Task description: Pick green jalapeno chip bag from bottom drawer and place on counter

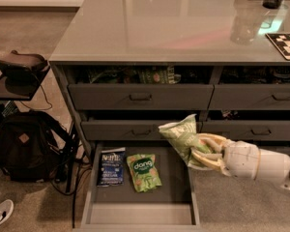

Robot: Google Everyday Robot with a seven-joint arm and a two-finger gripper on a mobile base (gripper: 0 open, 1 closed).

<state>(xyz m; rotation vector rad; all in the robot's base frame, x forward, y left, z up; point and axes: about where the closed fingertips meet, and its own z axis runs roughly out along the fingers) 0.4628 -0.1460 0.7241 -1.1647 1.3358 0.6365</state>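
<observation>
My gripper comes in from the right on a white arm and is shut on the pale green jalapeno chip bag. It holds the bag in the air above the right side of the open bottom drawer, in front of the middle drawer front. The bag is tilted, its top band pointing up and left. The glossy grey counter caps the cabinet above.
A dark blue bag and a brighter green "dang" bag lie in the drawer. A black cup and a checkered board stand on the counter's right. A black backpack and a chair sit left of the cabinet.
</observation>
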